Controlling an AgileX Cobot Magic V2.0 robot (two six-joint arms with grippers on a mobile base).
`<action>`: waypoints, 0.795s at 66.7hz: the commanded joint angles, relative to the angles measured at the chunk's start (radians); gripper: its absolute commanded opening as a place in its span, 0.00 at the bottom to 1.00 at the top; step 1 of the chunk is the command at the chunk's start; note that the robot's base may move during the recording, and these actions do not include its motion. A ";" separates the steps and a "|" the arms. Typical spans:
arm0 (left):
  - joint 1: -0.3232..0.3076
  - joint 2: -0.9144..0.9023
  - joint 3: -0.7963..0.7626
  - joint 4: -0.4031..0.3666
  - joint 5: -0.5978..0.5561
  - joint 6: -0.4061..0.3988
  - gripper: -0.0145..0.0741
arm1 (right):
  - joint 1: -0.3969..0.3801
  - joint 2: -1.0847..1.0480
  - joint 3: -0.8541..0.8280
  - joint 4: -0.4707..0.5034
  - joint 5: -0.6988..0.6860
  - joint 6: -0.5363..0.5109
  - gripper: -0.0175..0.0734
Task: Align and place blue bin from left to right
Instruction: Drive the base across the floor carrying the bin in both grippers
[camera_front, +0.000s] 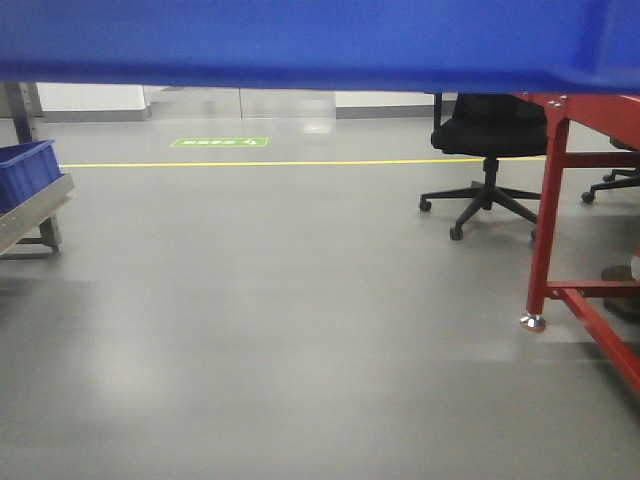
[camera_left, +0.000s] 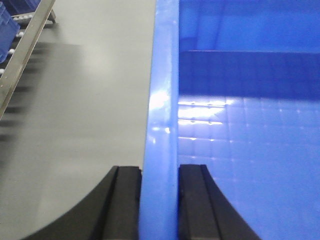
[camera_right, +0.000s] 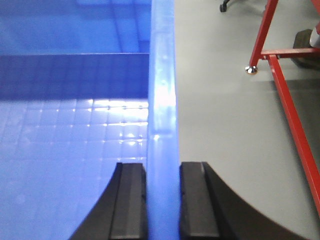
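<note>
The blue bin (camera_front: 300, 40) is held off the floor and fills the top of the front view from edge to edge. My left gripper (camera_left: 160, 172) is shut on the bin's left rim (camera_left: 161, 100), one black finger (camera_left: 125, 200) outside the wall and one inside. My right gripper (camera_right: 163, 170) is shut on the bin's right rim (camera_right: 162, 75) in the same way. Both wrist views show the bin's gridded blue floor (camera_right: 75, 150) with nothing lying in it.
A red metal frame (camera_front: 545, 200) stands at the right, with a black office chair (camera_front: 485, 150) behind it. At the left, another blue bin (camera_front: 25, 170) sits on a metal roller rack (camera_front: 30, 215). A yellow floor line (camera_front: 250, 163) crosses the grey floor.
</note>
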 joint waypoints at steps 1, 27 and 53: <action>-0.016 0.003 -0.011 0.049 -0.093 -0.017 0.04 | 0.018 -0.002 -0.010 0.015 -0.307 -0.002 0.01; -0.016 0.003 -0.011 0.049 -0.093 -0.017 0.04 | 0.018 -0.002 -0.010 0.015 -0.307 -0.002 0.01; -0.016 0.003 -0.011 0.049 -0.093 -0.017 0.04 | 0.018 -0.002 -0.010 0.015 -0.315 -0.002 0.01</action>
